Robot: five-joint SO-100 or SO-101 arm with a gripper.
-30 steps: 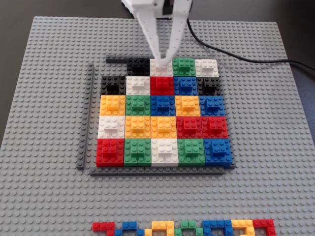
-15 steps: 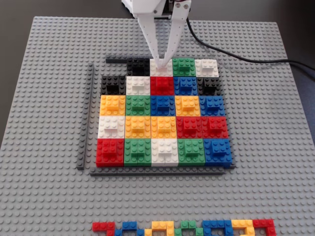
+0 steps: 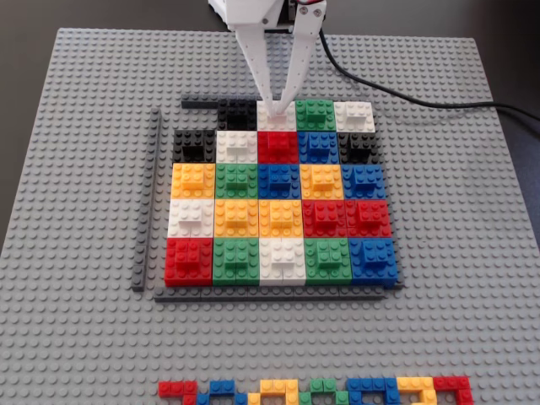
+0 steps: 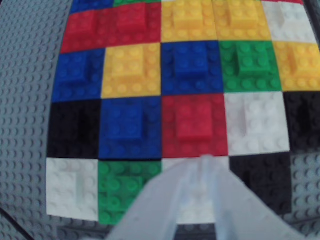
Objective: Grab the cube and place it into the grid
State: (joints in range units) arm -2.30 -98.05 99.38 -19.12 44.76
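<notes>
On the baseplate (image 3: 76,337), the grid (image 3: 278,202) is showing 24 blocks and one empty far-left corner: five white, three black, four each of red, yellow, green and blue. The gripper (image 3: 278,108) is pressing narrow jaws onto a far-row white block (image 3: 277,121), grip unclear; lifting could be pulling that out. The nearest black cube (image 3: 236,114) is sitting just left.

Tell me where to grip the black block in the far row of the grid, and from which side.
Grip the raised piece on top, coming straight down. The black block sits tight against the white block, with a grey strip behind; only the top and left side stand free.
</notes>
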